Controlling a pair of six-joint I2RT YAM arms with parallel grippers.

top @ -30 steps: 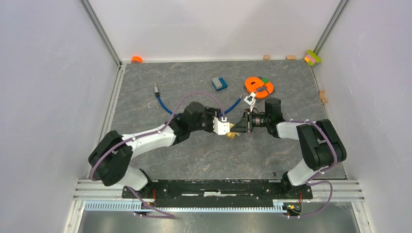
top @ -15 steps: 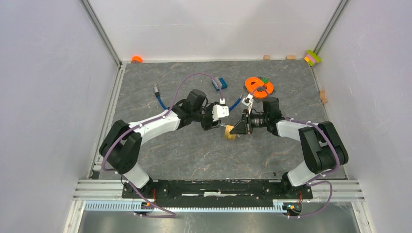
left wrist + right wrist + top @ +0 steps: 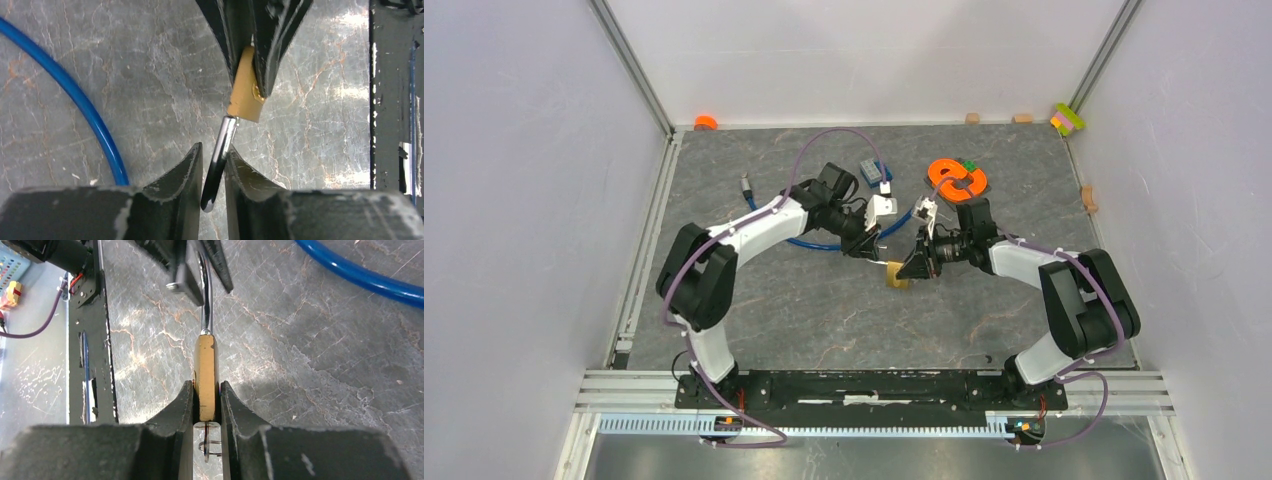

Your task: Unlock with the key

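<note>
A brass padlock (image 3: 897, 278) hangs above the middle of the table, held between both grippers. My right gripper (image 3: 206, 390) is shut on the padlock's brass body (image 3: 205, 370). The key (image 3: 205, 437) with its wire ring sticks out of the lock's end between my right fingers. The silver shackle (image 3: 223, 145) points away from the body into my left gripper (image 3: 214, 152), which is shut on it. In the top view the left gripper (image 3: 871, 248) sits just left of and behind the right gripper (image 3: 908, 268).
A blue cable (image 3: 809, 241) lies under the left arm and shows in both wrist views (image 3: 85, 105) (image 3: 360, 275). An orange disc (image 3: 957, 178) and a blue block (image 3: 875, 172) lie behind the grippers. Small blocks (image 3: 1067, 119) line the back and right edges.
The left arm has swung toward the back of the table and its wrist has turned, while its gripper stays at the shackle. The right gripper and padlock have barely shifted.
</note>
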